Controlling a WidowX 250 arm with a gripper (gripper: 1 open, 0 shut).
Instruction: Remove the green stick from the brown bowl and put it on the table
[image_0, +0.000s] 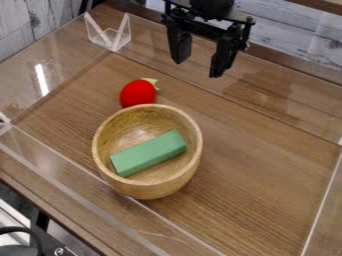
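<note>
Lying flat inside the brown bowl (147, 150) near the table's (254, 150) front edge, the green stick (148, 153) runs its long axis diagonally, front-left to back-right. Toward the back edge, the gripper (201, 52) hangs with jaws spread, empty.

Plenty of open air straight above the brown bowl (147, 150), so dropping in from the top looks easy. The red fruit (138, 93) sits just behind its rim, and clear acrylic walls (54, 75) box in the table (267, 150).
</note>
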